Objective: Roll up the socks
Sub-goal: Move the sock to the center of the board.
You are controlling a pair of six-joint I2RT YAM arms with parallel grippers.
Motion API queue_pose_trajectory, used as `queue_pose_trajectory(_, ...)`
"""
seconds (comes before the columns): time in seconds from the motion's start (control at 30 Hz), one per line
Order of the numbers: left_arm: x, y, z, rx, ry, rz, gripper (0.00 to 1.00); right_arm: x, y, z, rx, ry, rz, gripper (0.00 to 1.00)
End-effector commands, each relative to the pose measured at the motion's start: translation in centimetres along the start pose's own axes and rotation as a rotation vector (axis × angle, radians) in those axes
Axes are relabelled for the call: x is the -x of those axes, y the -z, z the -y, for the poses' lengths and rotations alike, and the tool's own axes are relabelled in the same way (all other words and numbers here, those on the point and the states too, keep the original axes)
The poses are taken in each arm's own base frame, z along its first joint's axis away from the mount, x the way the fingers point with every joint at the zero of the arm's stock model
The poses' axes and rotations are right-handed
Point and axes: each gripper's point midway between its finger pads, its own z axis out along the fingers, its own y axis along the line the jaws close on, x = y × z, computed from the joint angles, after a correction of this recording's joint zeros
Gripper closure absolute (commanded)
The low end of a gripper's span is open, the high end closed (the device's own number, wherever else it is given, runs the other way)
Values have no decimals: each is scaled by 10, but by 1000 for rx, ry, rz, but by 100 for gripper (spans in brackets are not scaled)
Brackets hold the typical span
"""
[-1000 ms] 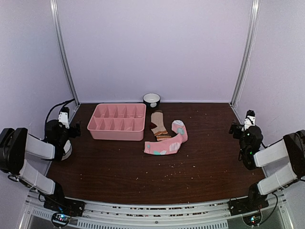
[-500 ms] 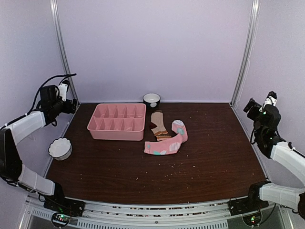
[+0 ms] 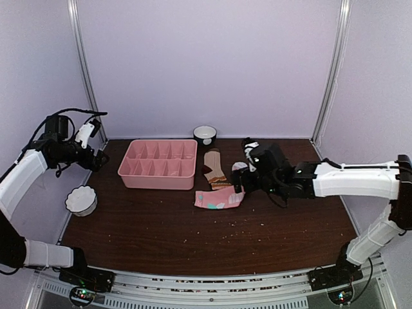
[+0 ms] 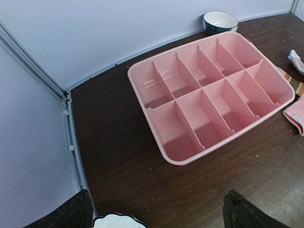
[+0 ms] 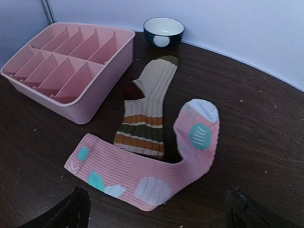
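The pink sock [image 3: 217, 198] with teal and white patches lies flat in an L shape mid-table; in the right wrist view [image 5: 156, 166] its cuff points left and its toe points up. The tan sock [image 3: 214, 168] with brown and maroon stripes lies flat beside it, its cuff tucked against the pink sock [image 5: 145, 114]. My right gripper [image 3: 240, 187] hovers over the pink sock's right part, open wide and empty [image 5: 159, 213]. My left gripper [image 3: 95, 162] is open and empty [image 4: 156, 216], raised at the far left near the tray's left end.
A pink divided tray [image 3: 158, 182] stands left of the socks [image 4: 156, 142] [image 5: 102, 90]. A dark bowl [image 3: 205, 134] sits by the back wall [image 5: 164, 29]. A white scalloped bowl [image 3: 81, 200] sits at the left edge. Crumbs dot the dark wood table.
My right arm has swung in from the right edge and reached out over the pink sock. My left arm has risen slightly. The socks have not moved.
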Motion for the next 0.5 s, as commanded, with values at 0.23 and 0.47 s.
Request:
queue_pose_trajectory(0.23, -24, 15, 31, -127, -64, -46, 2, -38, -59, -155, 164, 91, -173, 4)
queue_pose_trajectory(0.47, -30, 19, 43, -173, -96, -38, 2, -60, -103, -180, 134, 123, -251, 18)
